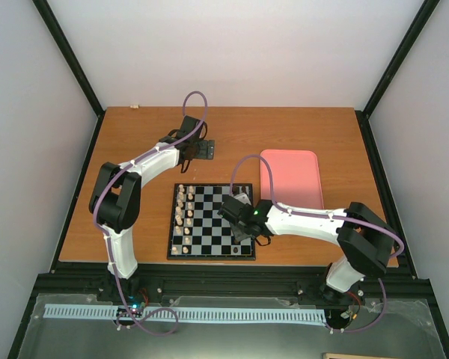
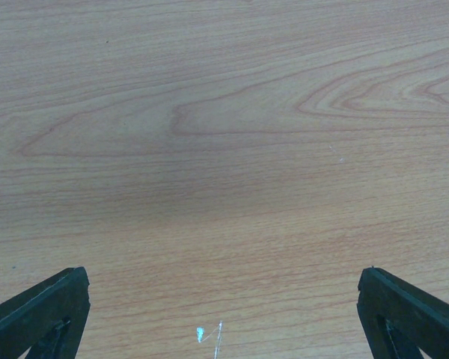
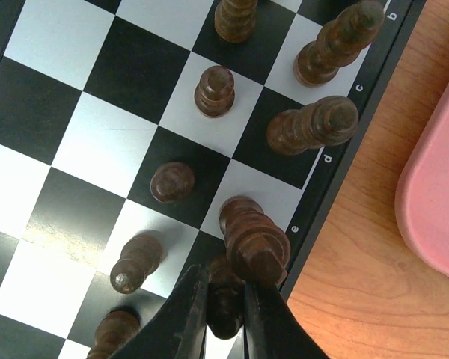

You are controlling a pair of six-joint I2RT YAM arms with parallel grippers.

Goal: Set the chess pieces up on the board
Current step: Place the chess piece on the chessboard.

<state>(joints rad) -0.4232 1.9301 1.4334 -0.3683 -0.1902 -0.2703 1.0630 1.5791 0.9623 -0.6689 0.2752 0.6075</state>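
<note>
The board (image 1: pixel 209 256) lies on the table in front of the arms. My right gripper (image 1: pixel 238 217) hangs over its right side. In the right wrist view the gripper (image 3: pixel 226 318) is shut on a dark chess piece (image 3: pixel 226 299) standing in the edge row. It is right beside a tall dark piece (image 3: pixel 254 239) on the e square. Other dark chess pieces stand close by, among them a pawn (image 3: pixel 172 182) and a tall piece (image 3: pixel 314 123) on the d square. My left gripper (image 1: pixel 198 149) is open over bare wood behind the board, its fingertips (image 2: pixel 52 307) wide apart.
A pink tray (image 1: pixel 292 179) lies just right of the board, and its rim (image 3: pixel 434 202) is close to the board's edge. Pale cream pieces (image 1: pixel 183 217) nearly fill the board's two left columns. Wood table (image 2: pixel 224 149) surrounds everything.
</note>
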